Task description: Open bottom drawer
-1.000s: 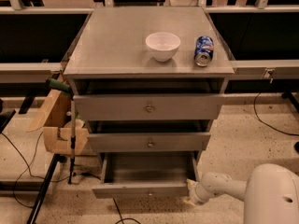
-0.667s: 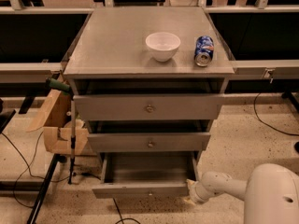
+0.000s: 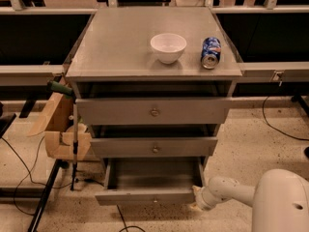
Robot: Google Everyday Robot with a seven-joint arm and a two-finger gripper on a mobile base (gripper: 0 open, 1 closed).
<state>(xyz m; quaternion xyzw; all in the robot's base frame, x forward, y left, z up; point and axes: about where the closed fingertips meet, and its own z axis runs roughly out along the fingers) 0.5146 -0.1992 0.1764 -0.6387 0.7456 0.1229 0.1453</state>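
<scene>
Nearest the camera, off the grey cabinet's (image 3: 120, 47) lower right corner, a bulky white part of the robot (image 3: 282, 202) fills the corner of the view. From it a white arm (image 3: 227, 191) reaches left toward the cabinet's foot. The gripper (image 3: 196, 197) sits low at the right end of the bottom drawer's (image 3: 145, 197) front panel, right against that corner. Whether it is touching or gripping the panel cannot be told, but it is spread open.

The bottom drawer is the cabinet's lowest tier. It stands pulled well out toward the camera, so its grey inside shows behind the narrow front panel. Its small knob (image 3: 154, 200) is at the middle of the panel, well left of the gripper.

Above it, the middle drawer (image 3: 154, 147) and the top drawer (image 3: 154, 111) sit further back, each with a round knob at its centre.

Just beside the cabinet's left flank a torn cardboard box (image 3: 60, 129) hangs open, with a green-handled thing (image 3: 60, 87) above it. Dark cables (image 3: 19, 173) trail over the speckled floor on that side.

On the cabinet's top a white bowl (image 3: 168, 46) stands upright near the middle. A blue can (image 3: 211, 52) lies on its side to the bowl's right, close to it but apart, its silver end toward the camera.

Behind the cabinet, dark benches (image 3: 38, 33) run off to both sides.
</scene>
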